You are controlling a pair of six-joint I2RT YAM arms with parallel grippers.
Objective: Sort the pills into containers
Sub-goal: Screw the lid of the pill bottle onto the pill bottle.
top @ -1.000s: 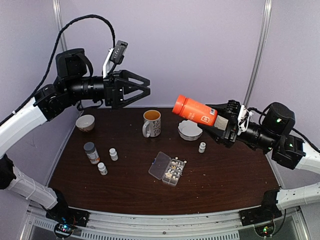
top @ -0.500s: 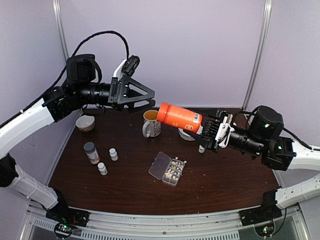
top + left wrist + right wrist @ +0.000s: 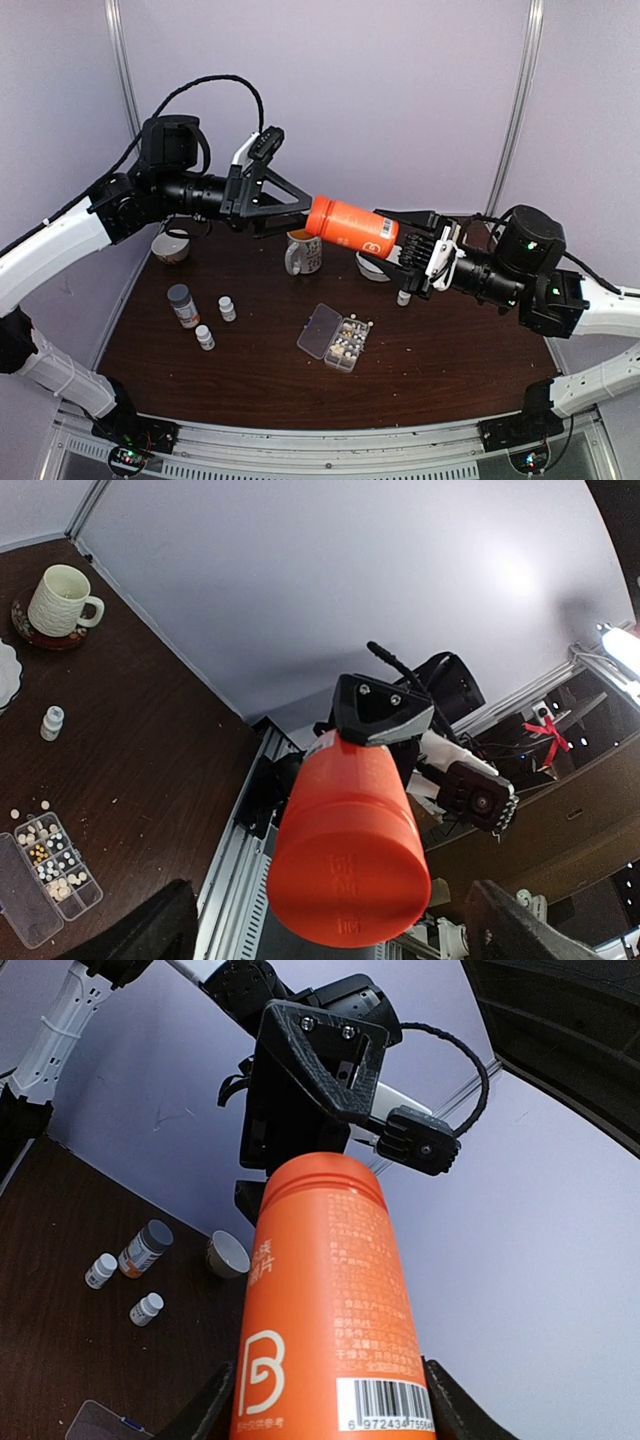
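1. While the two arms meet in mid-air over the far half of the dark brown wooden table (image 3: pixel 450 360), nothing supports what passes between them. Anything that slips will drop onto the things standing below.
2. The left gripper (image 3: pixel 303 213) has its black fingers spread as wide as they go, with the bottle's cap end just at their mouth. If they close off-centre, I'd expect them to shove the bottle aside rather than seize the cap.
3. The right gripper (image 3: pixel 408 252) is clamped round the base of the tall orange plastic bottle (image 3: pixel 350 226), which lies almost level. Gripped only at that end, the bottle could pivot or slide once the other fingers pull or twist on the cap.
4. The cream ceramic mug (image 3: pixel 304 246) near the table's far edge seems to stand under the cap end. A dropped cap or bottle could strike it and tip it over.
5. The clear flat plastic organizer box (image 3: pixel 336 338) rests about mid-table, toward the near edge, with its lid lying open to the left. A falling bottle could knock it askew.
6. The tiny whitish and tan pills (image 3: pixel 349 341) fill its compartments, and a few lie loose on the table by its far right corner. One jolt would mix or scatter them, and uncapping the bottle while it lies level could spill whatever it holds.
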